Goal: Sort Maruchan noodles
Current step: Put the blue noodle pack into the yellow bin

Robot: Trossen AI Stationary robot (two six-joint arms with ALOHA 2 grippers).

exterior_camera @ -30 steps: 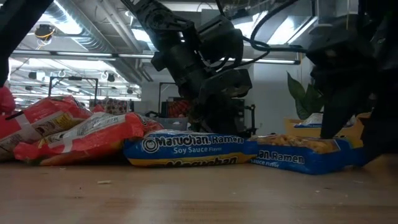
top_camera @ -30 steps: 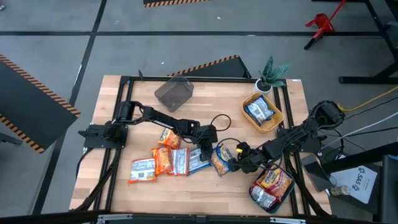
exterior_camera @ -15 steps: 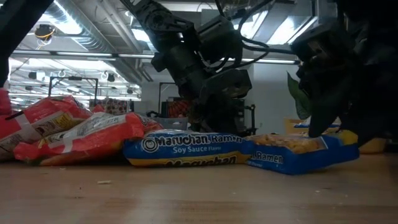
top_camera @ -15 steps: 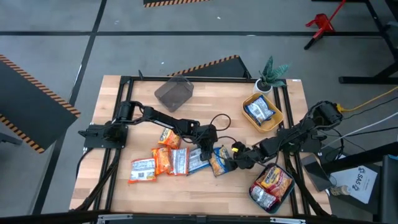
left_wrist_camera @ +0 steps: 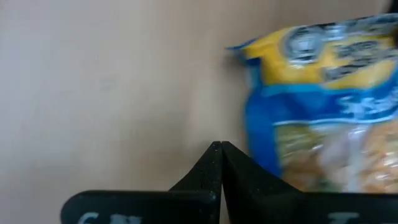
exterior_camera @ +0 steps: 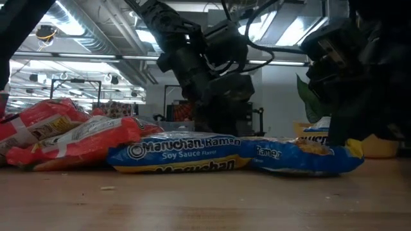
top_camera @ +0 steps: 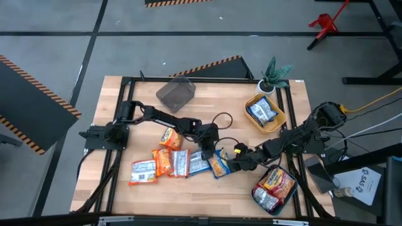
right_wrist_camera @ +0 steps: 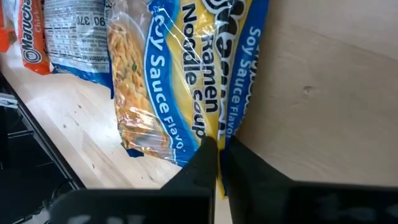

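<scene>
1. At the near right corner of the table (top_camera: 113,125), a rectangular container (top_camera: 274,188) holds a red-orange packet and a white-silver one.
2. Just left of it, the right gripper (top_camera: 233,165) has its jaws clenched on the edge of a blue-and-yellow soy sauce packet (top_camera: 219,164), which lies flat on the wood; the right wrist view shows the fingertips (right_wrist_camera: 211,149) pinching its wrapper.
3. Beside that, the left gripper (top_camera: 205,154) hangs over the row with its jaws clenched on nothing.
4. Leftward, the other Maruchan noodles (top_camera: 164,162) lie in a loose row, orange, red and white-silver.
5. Farther back, a yellow bin (top_camera: 264,113) holds one blue-white packet.
6. At the far edge sit a grey container (top_camera: 175,94) and a small potted plant (top_camera: 272,75).
</scene>
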